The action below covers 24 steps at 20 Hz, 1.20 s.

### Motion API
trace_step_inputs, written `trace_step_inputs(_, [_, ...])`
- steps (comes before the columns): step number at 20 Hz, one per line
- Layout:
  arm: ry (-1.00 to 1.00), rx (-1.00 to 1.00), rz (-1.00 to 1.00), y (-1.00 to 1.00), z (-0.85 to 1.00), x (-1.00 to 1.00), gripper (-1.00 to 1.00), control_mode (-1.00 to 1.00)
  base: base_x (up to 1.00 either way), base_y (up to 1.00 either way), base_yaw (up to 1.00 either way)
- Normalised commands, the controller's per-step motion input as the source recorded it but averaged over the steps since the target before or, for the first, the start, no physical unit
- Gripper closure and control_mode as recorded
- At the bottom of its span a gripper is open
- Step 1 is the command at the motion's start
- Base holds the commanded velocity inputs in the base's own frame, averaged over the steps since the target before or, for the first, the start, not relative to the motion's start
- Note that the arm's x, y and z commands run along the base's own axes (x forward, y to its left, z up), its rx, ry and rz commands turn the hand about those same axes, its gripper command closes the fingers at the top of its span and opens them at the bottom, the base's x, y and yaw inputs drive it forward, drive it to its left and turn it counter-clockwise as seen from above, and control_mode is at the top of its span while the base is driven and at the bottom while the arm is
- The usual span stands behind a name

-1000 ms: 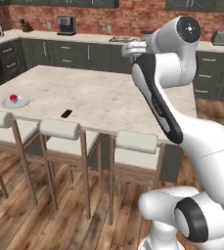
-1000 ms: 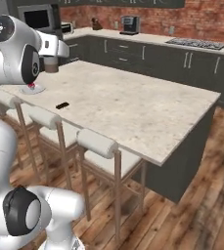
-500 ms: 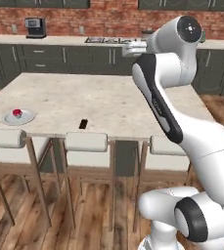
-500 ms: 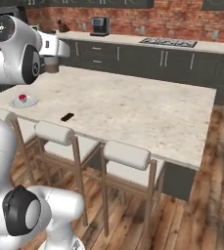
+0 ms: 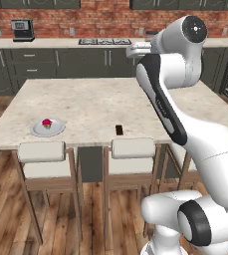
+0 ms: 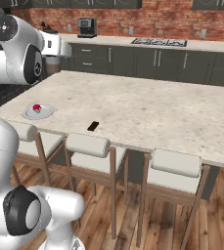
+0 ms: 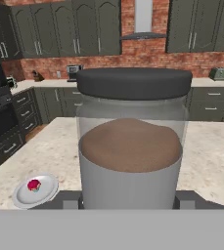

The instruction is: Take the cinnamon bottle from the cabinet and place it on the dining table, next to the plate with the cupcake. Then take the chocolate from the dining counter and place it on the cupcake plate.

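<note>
Grasping the cinnamon bottle [image 7: 131, 146] upright, the pincer [image 7: 128, 200] was closed on its sides; the plate [image 7: 35, 190] lay low to its left.

No text, label or number can be read on anything here.
</note>
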Motion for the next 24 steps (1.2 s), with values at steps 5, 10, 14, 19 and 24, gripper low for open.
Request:
trace_step_inputs(5, [0.0, 0.0, 0.0, 0.0, 0.0, 0.0, 1.0, 1.0, 0.19, 0.98, -0.27])
trace_step_inputs(10, [0.0, 0.0, 0.0, 0.0, 0.0, 0.0, 1.0, 1.0, 0.39, 0.66, -0.23])
trace_step_inputs(14, [0.0, 0.0, 0.0, 0.0, 0.0, 0.0, 1.0, 1.0, 0.69, 0.18, -0.24])
trace_step_inputs(19, [0.0, 0.0, 0.0, 0.0, 0.0, 0.0, 1.0, 1.0, 0.7, 0.3, -0.26])
trace_step_inputs(24, [0.0, 0.0, 0.0, 0.0, 0.0, 0.0, 1.0, 1.0, 0.52, 0.45, -0.22])
